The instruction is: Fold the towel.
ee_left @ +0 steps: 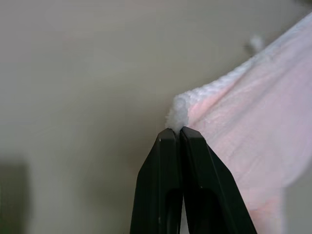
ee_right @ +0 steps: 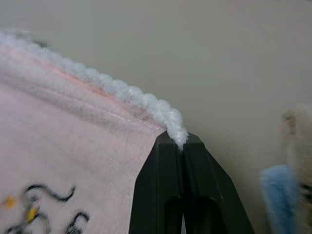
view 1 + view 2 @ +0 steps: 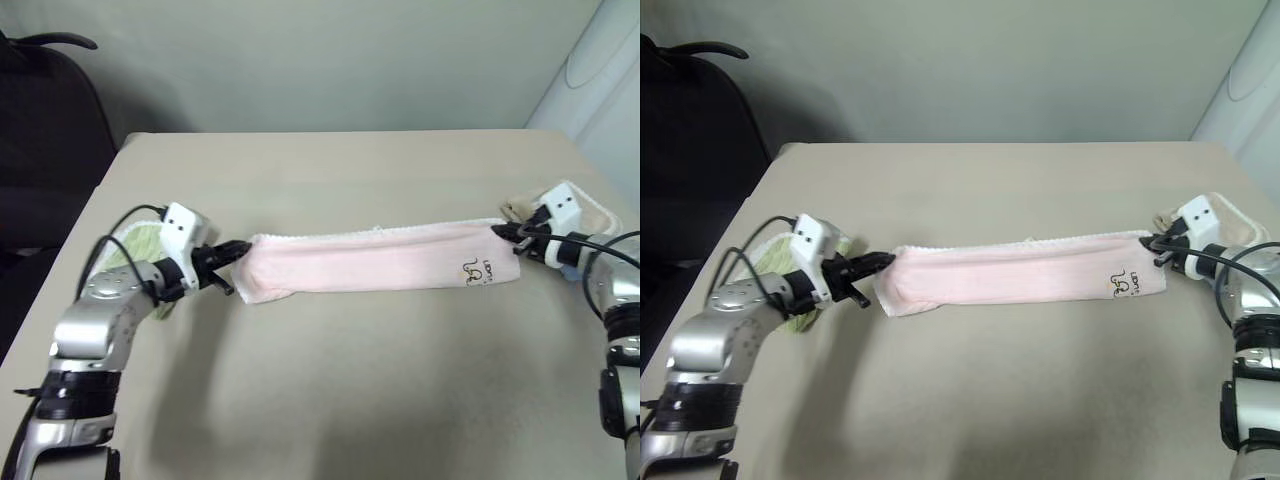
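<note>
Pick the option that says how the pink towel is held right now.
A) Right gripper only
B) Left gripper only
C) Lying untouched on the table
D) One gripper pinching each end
D: the left gripper and right gripper are each shut on an end of the towel.

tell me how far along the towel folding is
Done: the pink towel already looks doubled lengthwise into a long narrow band stretched across the table. In hand: the left gripper is shut on one end's white-edged corner and the right gripper is shut on the other end's, near the dark printed mark. Left: probably letting go of the two ends, then taking a new grip.
</note>
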